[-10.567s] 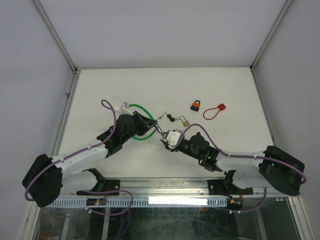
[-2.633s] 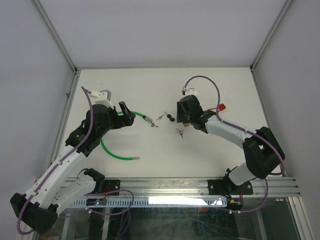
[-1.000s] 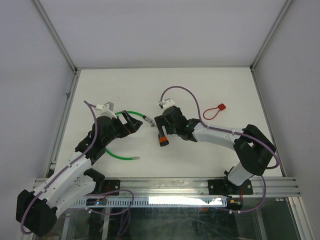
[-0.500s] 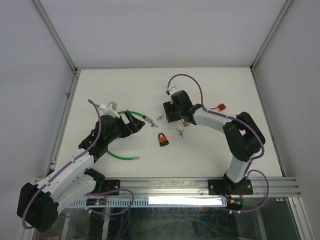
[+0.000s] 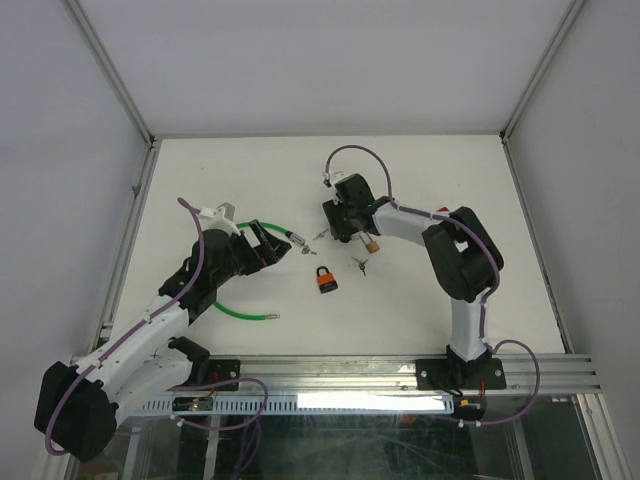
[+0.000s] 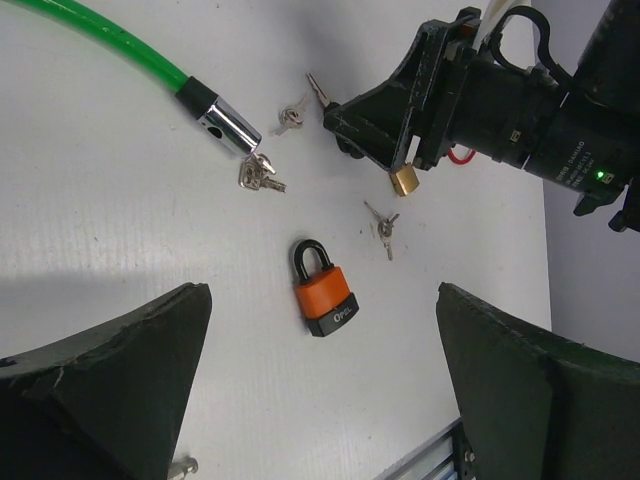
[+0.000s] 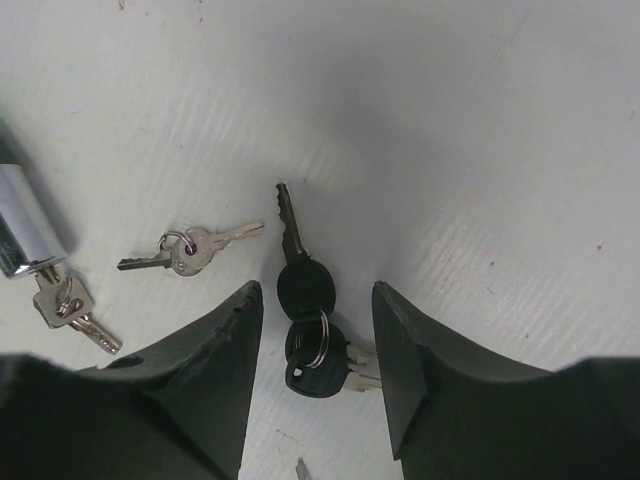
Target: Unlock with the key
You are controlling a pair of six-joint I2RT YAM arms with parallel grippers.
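On the left, the left end effector (image 5: 268,243) hangs released, jaws spread wide and holding nothing, well above the table (image 5: 450,300) beside the green cable lock (image 6: 100,35). The cable's metal barrel (image 6: 228,128) lies free of its other end, with a small bunch of keys (image 6: 258,176) at its mouth; whether those sit in the keyhole or only touch it cannot be told. A loose silver key pair (image 7: 190,247) lies just beyond the barrel.

Near the middle, the orange padlock (image 6: 322,292) lies flat on the table, alone and untouched, its black shackle seated in the body, so by the look of it this lock is not yet opened. No key is in it or touching it.

Further right, the right end effector (image 7: 315,292) is low over the black-headed keys (image 7: 314,368), which lie on the table on their ring. Its jaws stand part-way apart, one on each side of the key heads, with a gap visible on both sides, so nothing is grasped yet. Another small key pair (image 6: 383,226) and the brass padlock (image 6: 404,180) lie just beside it, and a red tag (image 5: 440,212) shows past the arm.

In my judgement the task is at an early step: a key is being picked. Left to do: pinch it, lift it, steady a padlock, insert, turn, and free the shackle.
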